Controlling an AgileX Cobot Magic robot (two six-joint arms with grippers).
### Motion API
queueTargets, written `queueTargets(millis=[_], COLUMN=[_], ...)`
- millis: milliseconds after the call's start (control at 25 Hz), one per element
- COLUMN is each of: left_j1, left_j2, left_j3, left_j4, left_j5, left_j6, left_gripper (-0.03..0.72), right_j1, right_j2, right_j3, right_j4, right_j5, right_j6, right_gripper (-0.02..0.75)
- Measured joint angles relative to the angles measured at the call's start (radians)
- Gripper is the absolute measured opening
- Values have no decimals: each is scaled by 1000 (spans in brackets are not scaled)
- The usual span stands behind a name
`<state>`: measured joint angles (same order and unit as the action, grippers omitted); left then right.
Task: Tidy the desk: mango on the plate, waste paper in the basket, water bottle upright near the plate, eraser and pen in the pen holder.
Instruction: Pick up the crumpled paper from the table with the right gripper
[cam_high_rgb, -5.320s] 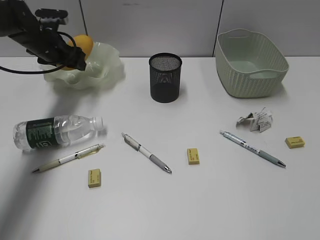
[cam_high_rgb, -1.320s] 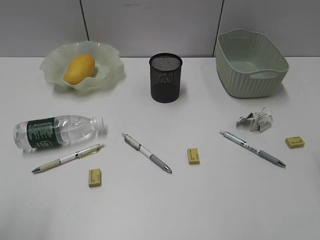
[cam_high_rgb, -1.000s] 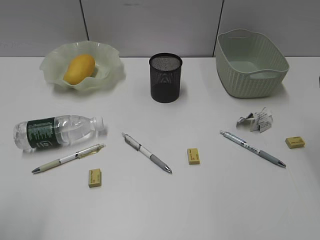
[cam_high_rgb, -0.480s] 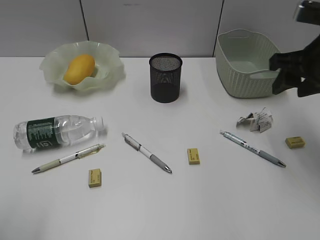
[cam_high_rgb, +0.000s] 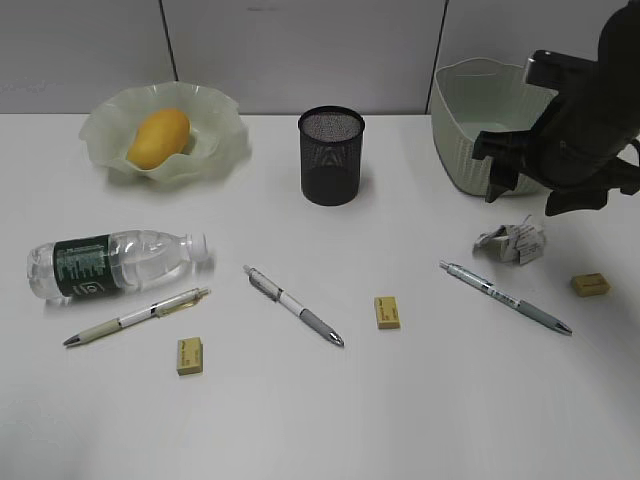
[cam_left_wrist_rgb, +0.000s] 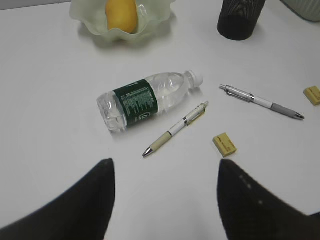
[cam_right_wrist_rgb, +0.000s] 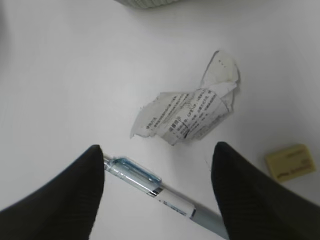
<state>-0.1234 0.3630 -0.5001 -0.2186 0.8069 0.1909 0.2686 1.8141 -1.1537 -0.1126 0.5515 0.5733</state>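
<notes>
Paper (cam_high_rgb: 512, 241) is your step now: in the exterior view the wad lies on the desk (cam_high_rgb: 330, 410) in front of the basket (cam_high_rgb: 470, 130), with your right gripper (cam_high_rgb: 530, 195) hanging just above it, jaws spread, nothing held; the mango (cam_high_rgb: 158, 137) sits on the plate (cam_high_rgb: 225, 135), while the bottle (cam_high_rgb: 115, 264) lies on its side and 3 pens and 3 erasers lie loose. From the left wrist, your left gripper (cam_left_wrist_rgb: 165, 200) is open and empty above bare desk, near the bottle (cam_left_wrist_rgb: 147, 99). From the right wrist, the paper (cam_right_wrist_rgb: 187, 115) sits ahead of the open fingers (cam_right_wrist_rgb: 60, 200), with a pen (cam_right_wrist_rgb: 150, 187) crossing between them. You likely need to nudge forward, descend over the wad clear of that pen, then close.
</notes>
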Motion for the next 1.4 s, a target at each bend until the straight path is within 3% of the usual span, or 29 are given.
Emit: queueTargets(millis=[120,320,720,840,1200,1400], left_j1=[0,0,0,0,0,0], left_j2=[0,0,0,0,0,0], left_j3=[0,0,0,0,0,0], left_j4=[0,0,0,0,0,0], left_j5=[-1,-1,-1,-1,-1,-1], left_j6=[0,0,0,0,0,0], left_gripper=[487,487,481,474,472,470], right_j1=[0,0,0,0,0,0], right_j2=[42,121,224,246,251,251], right_j3=[-1,-3,-21,-21,-22,-22], right_j4=[-5,-26,-208,-218,-259,-332], right_j5=[-28,-34,-114,-117,-150,-206], right_j6=[45,67,246,265,272,313], right_gripper=[583,590,579,533,248,140])
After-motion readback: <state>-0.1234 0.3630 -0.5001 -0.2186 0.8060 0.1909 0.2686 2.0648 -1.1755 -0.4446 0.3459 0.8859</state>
